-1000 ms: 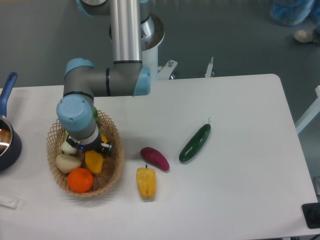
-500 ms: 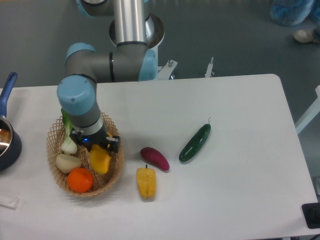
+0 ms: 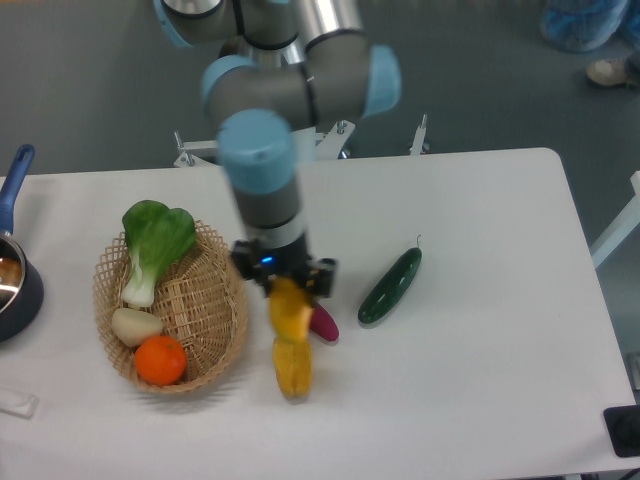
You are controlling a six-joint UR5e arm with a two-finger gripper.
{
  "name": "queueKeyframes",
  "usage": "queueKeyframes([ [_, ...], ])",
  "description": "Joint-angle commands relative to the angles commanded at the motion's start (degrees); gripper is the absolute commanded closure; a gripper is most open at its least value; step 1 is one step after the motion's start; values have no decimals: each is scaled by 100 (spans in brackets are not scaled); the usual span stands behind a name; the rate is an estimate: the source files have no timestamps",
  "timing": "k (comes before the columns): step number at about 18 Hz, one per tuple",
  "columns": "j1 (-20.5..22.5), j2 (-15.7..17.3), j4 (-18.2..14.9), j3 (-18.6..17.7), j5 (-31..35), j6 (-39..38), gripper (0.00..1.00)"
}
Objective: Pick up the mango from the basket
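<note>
My gripper (image 3: 285, 290) is shut on the mango (image 3: 291, 311), a smooth yellow-orange oval fruit that hangs below the fingers, blurred by motion. It is in the air to the right of the wicker basket (image 3: 215, 340), just above the yellow bell pepper (image 3: 292, 370). The basket stands at the left of the table and holds a green leafy vegetable (image 3: 152, 240), a pale oval vegetable (image 3: 134, 325) and a round orange (image 3: 160, 360).
A purple eggplant (image 3: 324, 323) lies partly behind the mango. A green cucumber (image 3: 391, 285) lies to the right. A dark pot with a blue handle (image 3: 12, 270) sits at the left edge. A small clear item (image 3: 18, 404) lies at the front left.
The gripper has lifted the mango out of the basket and carried it right, over the bell pepper. The arm has swung away, uncovering the leafy vegetable.
</note>
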Motion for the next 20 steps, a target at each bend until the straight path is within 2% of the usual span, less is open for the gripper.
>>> queueKeyframes([
  [4, 510, 53, -27, 88, -53, 800, 81],
  [16, 1706, 27, -114, -9, -229, 2997, 82],
  [20, 1917, 18, -150, -44, -229, 3271, 82],
])
